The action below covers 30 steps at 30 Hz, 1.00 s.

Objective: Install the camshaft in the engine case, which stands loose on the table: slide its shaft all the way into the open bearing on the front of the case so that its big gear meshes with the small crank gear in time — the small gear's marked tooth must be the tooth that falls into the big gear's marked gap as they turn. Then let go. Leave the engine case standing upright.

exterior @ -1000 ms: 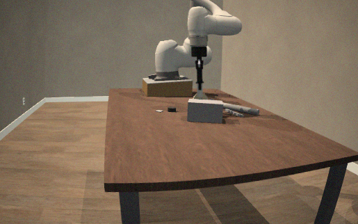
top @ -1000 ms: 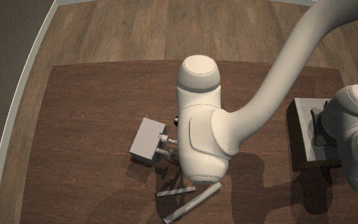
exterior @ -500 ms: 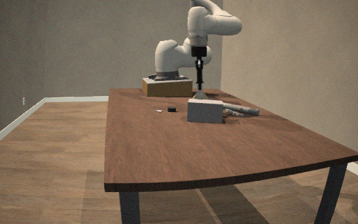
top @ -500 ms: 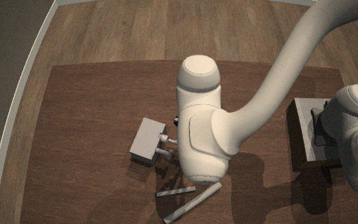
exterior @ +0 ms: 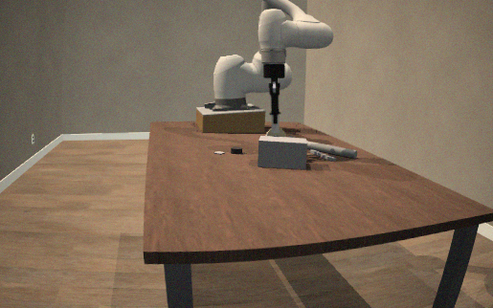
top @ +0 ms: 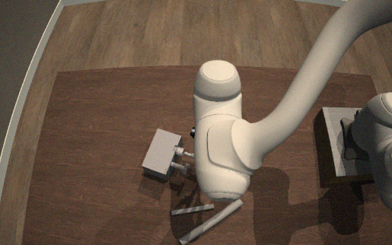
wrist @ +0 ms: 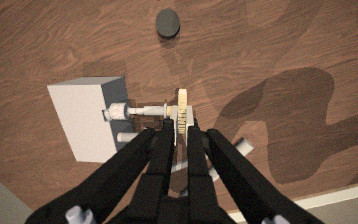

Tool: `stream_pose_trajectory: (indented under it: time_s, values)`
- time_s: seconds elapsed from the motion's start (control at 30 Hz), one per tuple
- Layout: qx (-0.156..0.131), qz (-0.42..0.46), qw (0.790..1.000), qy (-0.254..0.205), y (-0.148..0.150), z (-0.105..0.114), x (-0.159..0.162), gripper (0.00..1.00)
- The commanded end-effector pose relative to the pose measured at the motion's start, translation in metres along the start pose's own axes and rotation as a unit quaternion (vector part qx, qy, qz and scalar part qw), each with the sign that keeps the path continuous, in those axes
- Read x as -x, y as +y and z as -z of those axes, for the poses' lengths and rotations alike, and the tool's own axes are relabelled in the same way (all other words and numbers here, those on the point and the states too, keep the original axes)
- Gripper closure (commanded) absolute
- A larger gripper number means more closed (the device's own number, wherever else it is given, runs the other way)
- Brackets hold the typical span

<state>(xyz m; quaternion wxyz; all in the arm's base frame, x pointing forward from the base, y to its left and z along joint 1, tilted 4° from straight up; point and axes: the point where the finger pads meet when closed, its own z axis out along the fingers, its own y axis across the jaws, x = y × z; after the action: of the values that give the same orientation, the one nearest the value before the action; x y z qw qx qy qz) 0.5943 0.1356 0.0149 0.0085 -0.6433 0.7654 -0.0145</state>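
The grey engine case (wrist: 87,117) stands upright on the table; it also shows in the top view (top: 161,153) and the exterior view (exterior: 282,152). My gripper (wrist: 182,113) is shut on the camshaft's big yellow gear (wrist: 182,110). The camshaft's shaft (wrist: 140,110) lies level, its tip at the upper bearing on the case's front face. A second short stub (wrist: 127,136) sticks out of the case below it. The small crank gear and the marked teeth are too small to tell. In the exterior view the gripper (exterior: 275,121) hangs straight down just behind the case.
A black disc (wrist: 168,23) lies on the table beyond the case, with a small white disc (exterior: 219,153) beside it. Two grey rods (top: 192,209) (top: 211,222) lie near the case. The arm's base block (exterior: 231,119) stands at the table's far end.
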Motion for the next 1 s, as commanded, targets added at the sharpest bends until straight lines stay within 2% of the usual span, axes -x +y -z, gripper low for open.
stream_pose_trajectory:
  time_s: [0.0,0.97]
  values:
    - [0.002,-0.004,1.0,-0.003,-0.0013,0.0003,-0.0001,0.95]
    - [0.001,-0.004,1.0,-0.003,-0.0038,0.0026,0.0007,0.95]
